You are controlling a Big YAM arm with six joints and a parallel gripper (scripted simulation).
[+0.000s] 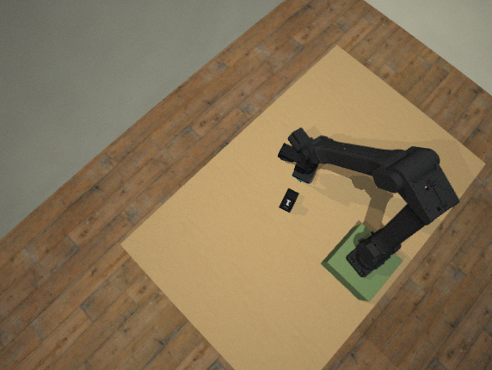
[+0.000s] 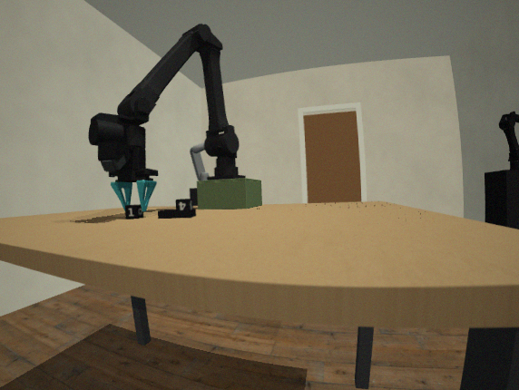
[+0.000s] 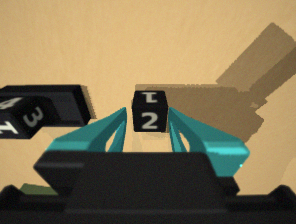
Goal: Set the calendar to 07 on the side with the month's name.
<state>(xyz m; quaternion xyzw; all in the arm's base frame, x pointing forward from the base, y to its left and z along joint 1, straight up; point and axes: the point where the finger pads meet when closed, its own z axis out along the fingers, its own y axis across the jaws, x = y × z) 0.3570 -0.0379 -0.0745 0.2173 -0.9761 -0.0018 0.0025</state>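
A loose black cube (image 2: 133,211) (image 3: 150,120) stands on the table, showing 2 and 1 in the wrist view, 1 and a 0 in the exterior view. My gripper (image 2: 135,209) (image 3: 147,112) is partly open around it, with a small gap at each side in the wrist view. The arm hides this cube in the top view. The black tray (image 1: 293,193) (image 2: 167,214) (image 3: 64,106) lies flat beside it. The other cube (image 1: 287,202) (image 2: 183,205) (image 3: 16,118) is at one end of the tray, showing 4, 3 and 1 in the wrist view; its 4 looks upside down in the exterior view.
The arm's base stands on a green block (image 1: 365,286) (image 2: 222,194) at the table's edge. The tray is to the left of my fingers in the wrist view, a short way off. The arm's shadow falls on the table (image 1: 224,224) (image 2: 318,245) beside the loose cube.
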